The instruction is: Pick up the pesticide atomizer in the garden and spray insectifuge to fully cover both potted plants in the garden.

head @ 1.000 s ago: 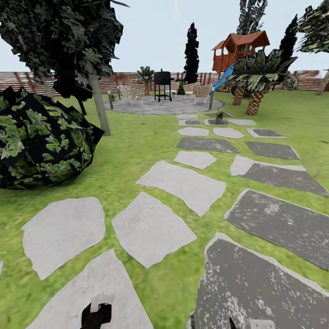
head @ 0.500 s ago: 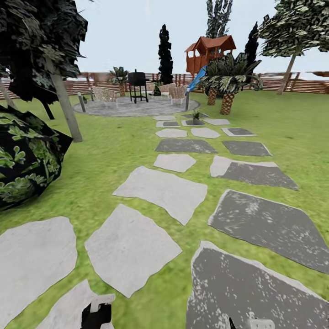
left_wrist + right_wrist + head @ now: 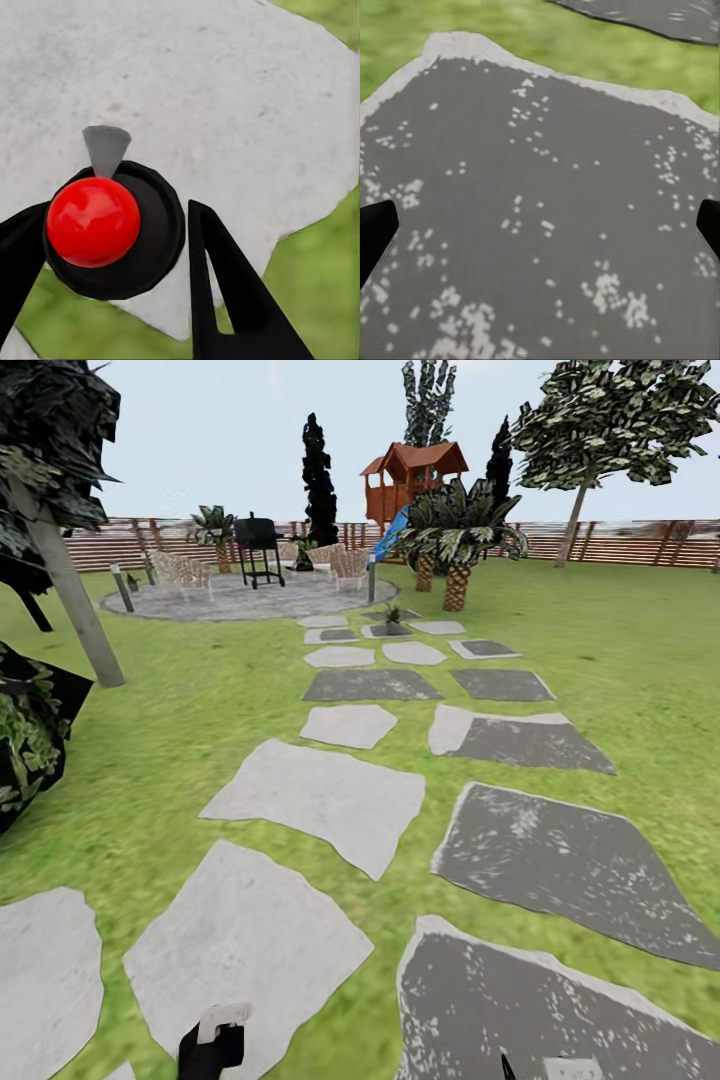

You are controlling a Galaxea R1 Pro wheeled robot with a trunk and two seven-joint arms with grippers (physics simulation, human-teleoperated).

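I can read no text, label, brand, number or sign anywhere in my views; neither the pale and dark grey stepping stones (image 3: 318, 796) nor the brown slatted wooden fence (image 3: 620, 540) carries lettering.

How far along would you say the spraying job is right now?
Only fetching the atomizer looks done. The left gripper holds the atomizer and the right gripper is open, holding nothing, above the stepping stones. One potted plant stands far ahead by the patio. Left: carry the atomizer to the plants, spray both.
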